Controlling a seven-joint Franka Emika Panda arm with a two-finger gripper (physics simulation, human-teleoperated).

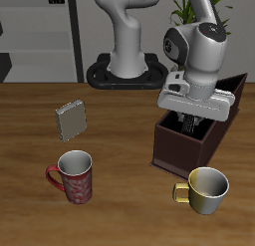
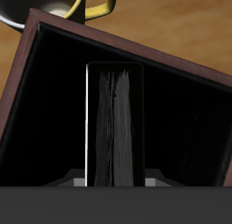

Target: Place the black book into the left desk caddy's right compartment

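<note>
We see the black book (image 2: 115, 126) edge-on in the wrist view, a thin upright slab with a pale strip along one long side, standing directly under the camera and running straight out from the claw (image 2: 116, 181). The two grey fingertips (image 2: 80, 181) show just at either side of the book's near end, so the claw appears closed narrowly onto the book, with the jaws only as far apart as the book is thick. The book hangs inside the dark interior of the left desk caddy (image 2: 181, 73), with the caddy's reddish-brown walls framing it on all sides; we cannot tell from these views which compartment it is in, nor whether its far end touches the caddy floor.

In the exterior view the claw (image 1: 189, 123) is lowered into the open top of the left desk caddy (image 1: 177, 150), and the book itself is partly hidden there by the arm's head and the caddy walls.

Around it on the table (image 1: 120, 205) stand a yellow mug (image 1: 206, 188) just in front of the caddy, a red patterned mug (image 1: 73, 176) well apart from it near the front edge, and a small grey book (image 1: 71, 119) farther back.
</note>
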